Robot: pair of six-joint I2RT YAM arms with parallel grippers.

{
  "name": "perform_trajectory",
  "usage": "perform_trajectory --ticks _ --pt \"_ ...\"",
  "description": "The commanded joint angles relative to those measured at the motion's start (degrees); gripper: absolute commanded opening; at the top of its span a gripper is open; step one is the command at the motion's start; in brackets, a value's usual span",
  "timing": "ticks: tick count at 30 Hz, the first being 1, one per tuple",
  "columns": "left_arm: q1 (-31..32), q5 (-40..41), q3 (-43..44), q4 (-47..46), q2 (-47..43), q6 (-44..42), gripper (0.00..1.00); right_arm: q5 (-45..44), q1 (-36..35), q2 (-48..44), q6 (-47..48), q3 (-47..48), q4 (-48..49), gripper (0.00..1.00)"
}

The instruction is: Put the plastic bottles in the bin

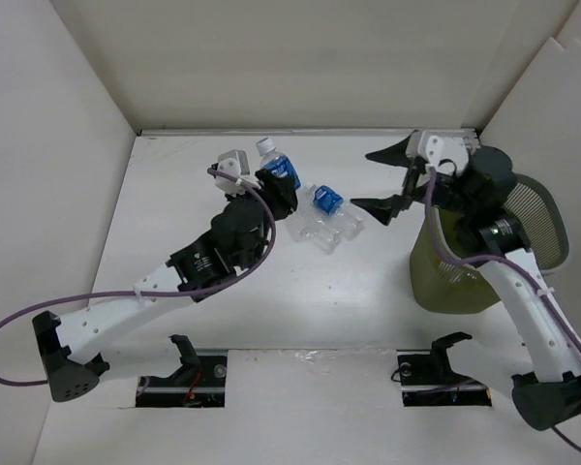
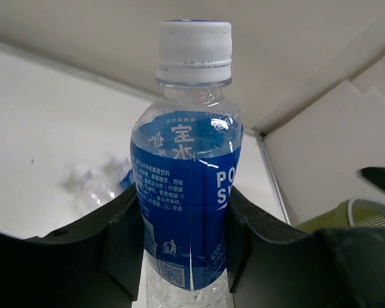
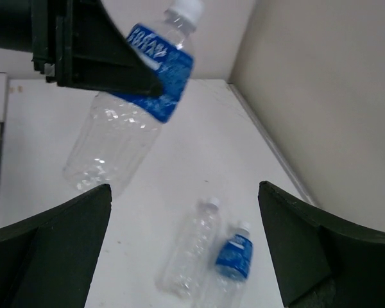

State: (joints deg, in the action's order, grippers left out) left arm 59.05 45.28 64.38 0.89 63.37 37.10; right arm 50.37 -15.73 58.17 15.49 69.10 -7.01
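Note:
My left gripper (image 1: 274, 184) is shut on a clear plastic bottle (image 1: 271, 160) with a blue label and white cap, held up off the table. In the left wrist view, both black fingers press the bottle (image 2: 186, 173) at its label, with the gripper (image 2: 183, 256) around it. Two more bottles lie side by side mid-table: a blue-labelled one (image 1: 326, 200) and a plain clear one (image 1: 308, 231). My right gripper (image 1: 382, 180) is open and empty, just left of the olive-green bin (image 1: 455, 276). The right wrist view shows the gripper (image 3: 183, 250) over both lying bottles (image 3: 192, 247) and the held bottle (image 3: 135, 102).
White walls enclose the table at the back and both sides. The bin's grey mesh wall (image 1: 540, 218) leans toward the right wall; its rim shows in the left wrist view (image 2: 366, 212). Two slots with black fittings sit at the near edge (image 1: 184, 373).

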Motion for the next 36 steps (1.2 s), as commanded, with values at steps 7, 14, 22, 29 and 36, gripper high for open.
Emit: perform_trajectory --ticks 7,14,22,29,36 --pt "0.0 -7.6 -1.7 -32.8 -2.4 -32.8 0.00 -4.8 -15.9 9.9 -2.5 5.7 9.9 1.00" --pt "0.0 -17.9 -2.3 -35.7 -3.0 -33.0 0.00 -7.6 -18.8 13.7 -7.8 5.7 16.0 1.00" --pt "0.0 -25.1 -6.4 -39.7 -5.3 -30.6 0.00 -6.4 -22.7 18.5 -17.6 2.1 31.1 0.95" --pt "0.0 -18.5 -5.5 -37.2 -5.3 -27.7 1.00 -7.3 -20.8 17.0 -18.3 0.3 32.9 0.00" --pt "0.0 -3.6 -2.0 -26.0 -5.3 -17.9 1.00 -8.5 -3.8 6.2 -15.3 -0.8 19.8 0.00"
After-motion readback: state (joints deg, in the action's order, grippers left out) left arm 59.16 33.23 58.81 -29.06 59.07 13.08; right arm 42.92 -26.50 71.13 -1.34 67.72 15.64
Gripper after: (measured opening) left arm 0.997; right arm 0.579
